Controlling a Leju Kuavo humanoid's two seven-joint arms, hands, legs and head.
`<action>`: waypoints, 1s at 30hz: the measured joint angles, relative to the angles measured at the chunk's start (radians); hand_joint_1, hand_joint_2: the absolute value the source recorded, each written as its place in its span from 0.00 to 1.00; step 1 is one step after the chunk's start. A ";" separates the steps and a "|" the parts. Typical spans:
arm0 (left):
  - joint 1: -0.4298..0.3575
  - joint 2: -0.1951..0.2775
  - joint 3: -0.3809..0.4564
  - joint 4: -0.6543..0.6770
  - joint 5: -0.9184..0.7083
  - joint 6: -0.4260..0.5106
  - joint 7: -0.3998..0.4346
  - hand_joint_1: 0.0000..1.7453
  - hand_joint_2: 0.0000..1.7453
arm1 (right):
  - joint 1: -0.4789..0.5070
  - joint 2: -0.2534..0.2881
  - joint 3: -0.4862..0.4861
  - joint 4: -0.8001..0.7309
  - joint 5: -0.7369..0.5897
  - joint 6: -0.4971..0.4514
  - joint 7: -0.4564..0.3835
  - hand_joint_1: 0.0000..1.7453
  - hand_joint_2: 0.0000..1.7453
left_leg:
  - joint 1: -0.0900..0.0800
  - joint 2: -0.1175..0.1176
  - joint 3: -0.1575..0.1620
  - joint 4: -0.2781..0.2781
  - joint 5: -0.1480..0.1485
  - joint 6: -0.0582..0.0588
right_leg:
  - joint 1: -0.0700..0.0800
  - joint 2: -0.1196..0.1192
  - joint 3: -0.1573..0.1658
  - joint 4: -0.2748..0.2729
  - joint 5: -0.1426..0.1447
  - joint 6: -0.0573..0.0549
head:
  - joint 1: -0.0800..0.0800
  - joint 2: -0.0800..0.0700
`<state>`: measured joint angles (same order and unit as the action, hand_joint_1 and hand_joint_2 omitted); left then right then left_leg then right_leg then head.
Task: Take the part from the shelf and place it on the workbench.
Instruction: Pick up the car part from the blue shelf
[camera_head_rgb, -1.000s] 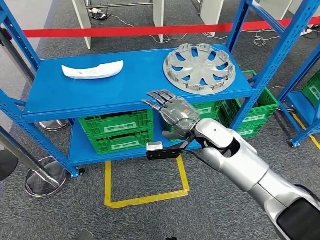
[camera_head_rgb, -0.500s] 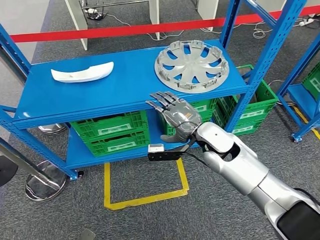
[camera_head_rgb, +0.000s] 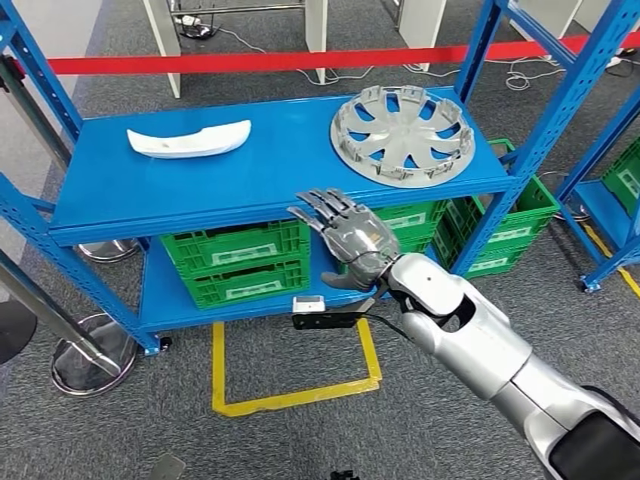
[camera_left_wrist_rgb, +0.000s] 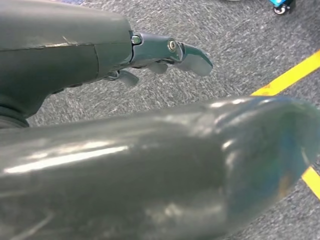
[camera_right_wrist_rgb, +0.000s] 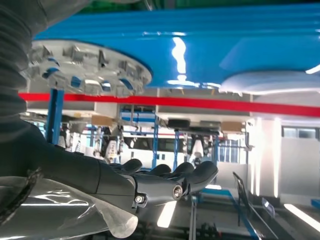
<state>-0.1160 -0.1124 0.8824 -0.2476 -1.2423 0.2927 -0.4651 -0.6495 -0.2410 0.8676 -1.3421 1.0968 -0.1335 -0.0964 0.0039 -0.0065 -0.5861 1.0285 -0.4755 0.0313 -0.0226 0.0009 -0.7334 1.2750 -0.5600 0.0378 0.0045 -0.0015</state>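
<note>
- Head view: the right hand (camera_head_rgb: 349, 235) is extended flat, fingers apart and empty, just in front of the blue steel shelf (camera_head_rgb: 98, 190). The silver plastic wheel cover (camera_head_rgb: 401, 135) lies on the shelf's top deck, beyond the hand; a white curved trim piece (camera_head_rgb: 189, 140) lies well apart along the same deck.
- Left wrist view: the left hand (camera_left_wrist_rgb: 113, 50) hangs over grey carpet, fingers extended, holding nothing.
- Right wrist view: the wheel cover (camera_right_wrist_rgb: 86, 70) rests on the shelf's top deck.
- Step in hand: approach. Next, reach to the cover's rim and grip it.

A silver wheel cover (camera_head_rgb: 402, 134) lies flat at upper right on the blue shelf (camera_head_rgb: 272, 165); a white curved trim piece (camera_head_rgb: 189, 140) lies at upper left.
</note>
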 joint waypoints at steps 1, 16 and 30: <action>0.000 0.000 0.000 0.000 0.002 0.000 0.001 0.00 0.00 | -0.001 0.001 -0.003 0.000 -0.002 0.007 0.005 0.00 1.00 | -0.001 -0.001 0.001 0.000 0.000 0.000 | 0.003 0.000 0.036 -0.067 0.035 -0.006 | 0.000 0.000; 0.000 -0.003 0.000 0.000 0.007 0.002 0.002 0.00 0.00 | -0.008 0.030 -0.021 0.011 -0.008 0.027 0.018 0.00 1.00 | 0.007 0.002 -0.098 0.204 -0.064 -0.053 | 0.003 -0.003 0.141 -0.259 0.085 -0.040 | -0.005 0.000; -0.003 -0.003 0.000 0.000 0.020 0.011 0.002 0.00 0.00 | -0.007 0.036 -0.028 0.031 0.015 0.029 0.039 0.00 1.00 | 0.001 0.000 -0.007 -0.010 0.014 0.004 | 0.005 -0.002 0.003 0.015 -0.026 0.001 | 0.001 0.000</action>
<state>-0.1185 -0.1152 0.8824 -0.2476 -1.2227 0.3038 -0.4626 -0.6560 -0.2052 0.8393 -1.3108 1.1115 -0.1041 -0.0577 0.0053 -0.0061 -0.5928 1.0180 -0.4617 0.0354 -0.0174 -0.0008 -0.7301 1.2903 -0.5858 0.0388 0.0055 -0.0015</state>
